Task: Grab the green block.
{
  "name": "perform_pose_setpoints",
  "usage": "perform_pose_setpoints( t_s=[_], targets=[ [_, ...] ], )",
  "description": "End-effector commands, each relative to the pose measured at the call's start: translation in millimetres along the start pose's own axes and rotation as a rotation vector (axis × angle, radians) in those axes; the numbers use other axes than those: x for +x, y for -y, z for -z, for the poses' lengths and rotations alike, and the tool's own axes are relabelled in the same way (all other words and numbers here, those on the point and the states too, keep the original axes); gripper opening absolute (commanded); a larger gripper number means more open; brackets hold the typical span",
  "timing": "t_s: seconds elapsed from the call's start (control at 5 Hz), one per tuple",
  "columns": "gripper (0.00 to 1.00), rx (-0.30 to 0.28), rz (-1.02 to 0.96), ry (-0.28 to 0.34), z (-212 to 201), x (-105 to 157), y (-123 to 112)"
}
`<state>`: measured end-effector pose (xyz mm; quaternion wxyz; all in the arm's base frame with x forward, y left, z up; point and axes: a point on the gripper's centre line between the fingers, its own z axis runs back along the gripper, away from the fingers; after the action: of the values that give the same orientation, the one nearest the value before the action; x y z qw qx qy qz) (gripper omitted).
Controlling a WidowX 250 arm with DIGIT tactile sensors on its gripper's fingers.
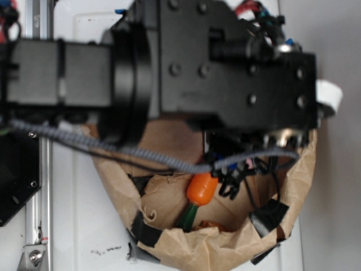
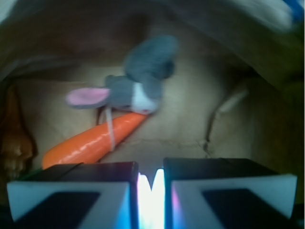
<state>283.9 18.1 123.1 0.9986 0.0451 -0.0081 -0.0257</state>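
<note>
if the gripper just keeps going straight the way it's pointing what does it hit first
Probably the orange carrot, lying just ahead of the fingers, with the grey plush mouse behind it. Depth is unclear; no green block shows.

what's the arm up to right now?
The WidowX arm hangs over a brown paper bag holding an orange carrot toy and a grey plush mouse. The gripper looks nearly closed, with only a narrow bright gap between its fingers and nothing visibly gripped. No green block shows in either view.
</note>
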Motion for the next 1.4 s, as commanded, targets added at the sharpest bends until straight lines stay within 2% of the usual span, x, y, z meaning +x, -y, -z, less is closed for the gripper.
perform_pose_setpoints(
  t_s=[0.0,0.2,0.4,0.6,1.0,1.2],
  targets=[
    [0.0,0.049,0.079,0.114,-25.2,-33.3,-1.7],
    [1.0,0.02,-0.083,0.09,-20.7,-41.8,-9.8],
    [1.0,-0.044,-0.336,0.051,-2.4,-47.7,-24.1],
    [1.0,-0.064,-0.583,-0.029,16.2,-59.8,-25.9],
    [1.0,-0.038,-0.618,-0.062,29.6,-66.2,-34.5],
    [1.0,-0.042,-0.645,-0.082,32.9,-61.2,-43.8]
  ],
)
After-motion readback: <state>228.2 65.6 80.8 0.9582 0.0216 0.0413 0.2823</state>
